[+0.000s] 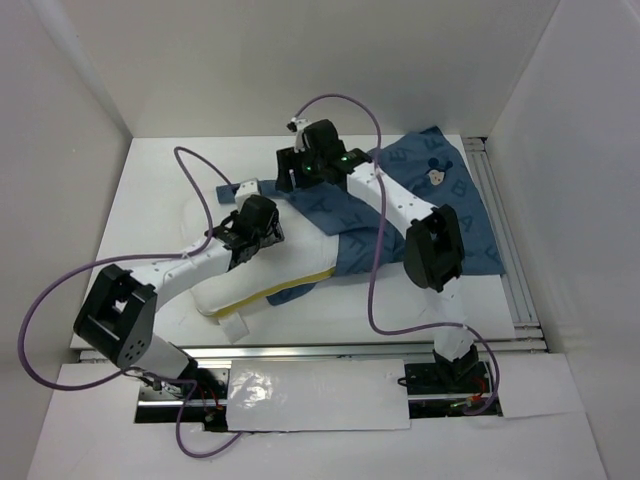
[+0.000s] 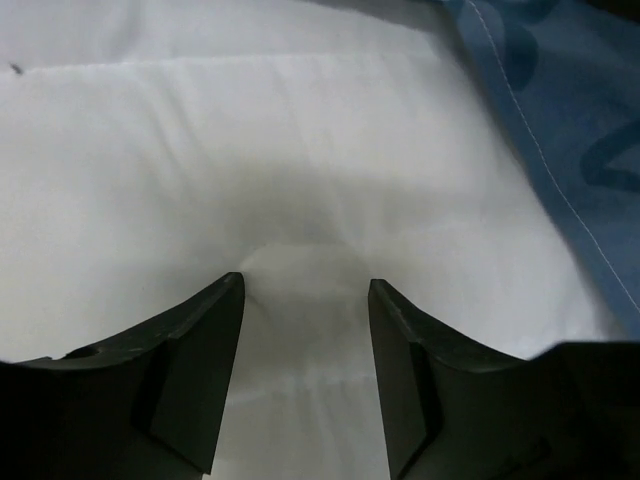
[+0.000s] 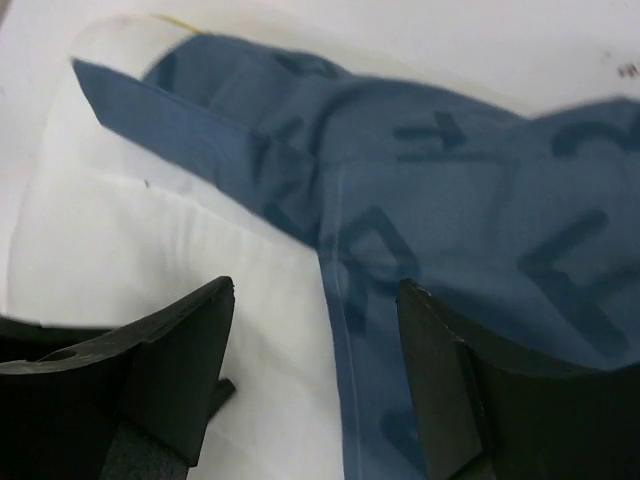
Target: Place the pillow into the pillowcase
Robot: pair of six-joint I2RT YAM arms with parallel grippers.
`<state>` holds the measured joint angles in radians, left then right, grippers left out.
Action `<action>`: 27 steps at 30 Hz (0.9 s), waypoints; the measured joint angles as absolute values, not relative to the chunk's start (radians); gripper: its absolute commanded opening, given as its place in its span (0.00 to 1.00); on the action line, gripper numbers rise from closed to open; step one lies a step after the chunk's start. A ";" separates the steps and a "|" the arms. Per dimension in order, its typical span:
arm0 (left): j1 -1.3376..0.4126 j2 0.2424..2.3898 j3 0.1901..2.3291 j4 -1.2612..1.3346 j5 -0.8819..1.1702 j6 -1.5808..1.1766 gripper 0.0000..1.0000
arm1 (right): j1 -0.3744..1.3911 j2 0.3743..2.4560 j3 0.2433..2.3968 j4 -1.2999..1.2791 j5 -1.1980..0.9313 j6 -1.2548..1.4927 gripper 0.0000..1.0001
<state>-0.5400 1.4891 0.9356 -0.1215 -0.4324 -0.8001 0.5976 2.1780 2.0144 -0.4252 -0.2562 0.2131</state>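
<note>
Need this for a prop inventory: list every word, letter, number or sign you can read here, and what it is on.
"A", "B": loose dark blue letters printed on the pillowcase, likely readings only, seen from above.
Right wrist view: the pillowcase letters are too blurred to read.
Small white tag on the pillow: too small to read.
No words, brands or numbers anywhere.

White surface (image 1: 150, 210) boxed in by white walls (image 1: 60, 150) — aluminium side rail (image 1: 505, 250) along its right edge, front rail (image 1: 330, 348) along the near edge. Crinkled white sheet (image 1: 318, 395) just beyond the front rail.
</note>
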 measured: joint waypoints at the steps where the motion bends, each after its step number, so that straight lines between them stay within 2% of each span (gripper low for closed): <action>1: -0.542 1.486 0.936 -0.121 -0.425 -0.759 0.66 | 0.593 2.155 1.988 -0.443 -0.248 0.205 0.75; 5: -0.567 1.435 0.915 -0.130 -0.366 -0.559 0.67 | 0.551 2.003 1.834 -0.480 -0.236 0.197 0.75; 7: -0.601 1.361 0.873 -0.126 -0.320 -0.442 0.66 | 0.524 1.901 1.739 -0.483 -0.225 0.210 0.78; 14: -0.708 1.130 0.743 -0.051 -0.044 -0.096 0.66 | 0.481 1.549 1.411 -0.500 -0.165 0.246 0.81; 17: -0.728 1.176 0.748 -0.025 0.011 -0.011 0.64 | 0.481 1.446 1.313 -0.536 -0.149 0.263 0.82; 23: -0.759 1.421 0.840 -0.039 0.027 0.057 0.63 | 0.477 1.316 1.232 -0.616 -0.112 0.273 0.83; 26: -0.769 1.515 0.886 -0.051 -0.012 0.050 0.56 | 0.477 1.274 1.203 -0.635 -0.109 0.276 0.83; 27: -0.770 1.537 0.896 -0.051 -0.025 0.046 0.46 | 0.478 1.264 1.197 -0.648 -0.110 0.274 0.83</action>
<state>-0.7704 1.5372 0.8963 -0.0509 -0.0254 0.0463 0.4778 1.2644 1.1973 -0.6476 -0.1097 0.2741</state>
